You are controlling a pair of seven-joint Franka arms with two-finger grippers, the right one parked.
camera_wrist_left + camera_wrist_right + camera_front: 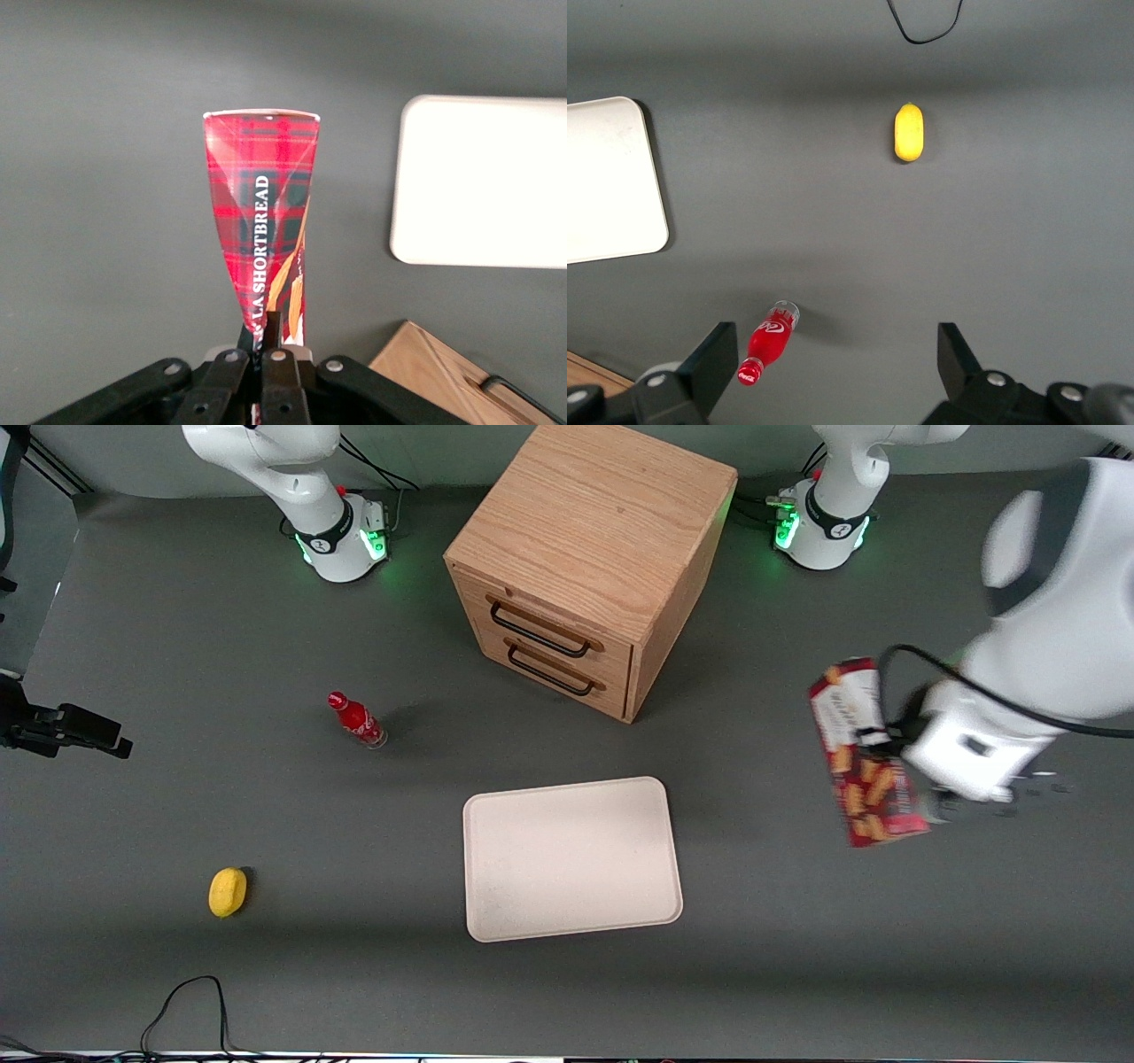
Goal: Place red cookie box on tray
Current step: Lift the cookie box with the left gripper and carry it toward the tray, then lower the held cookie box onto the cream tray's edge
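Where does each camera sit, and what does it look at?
Front view: high, looking down on tray, drawer cabinet, both arm bases; gripper shut on red cookie box, toward the working arm's end.
Left wrist view: along the jaws at box and tray.
Right wrist view: down at soda bottle, lemon.
All share the tray.

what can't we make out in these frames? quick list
- Red cookie box, front view: the edge gripped by the hand is covered by the wrist.
- Red cookie box, left wrist view: its gripped end disappears among the fingers; brand text partly hidden.
- Wooden drawer cabinet, left wrist view: cut off by the frame edge.
- Tray, right wrist view: cut off by the frame edge.
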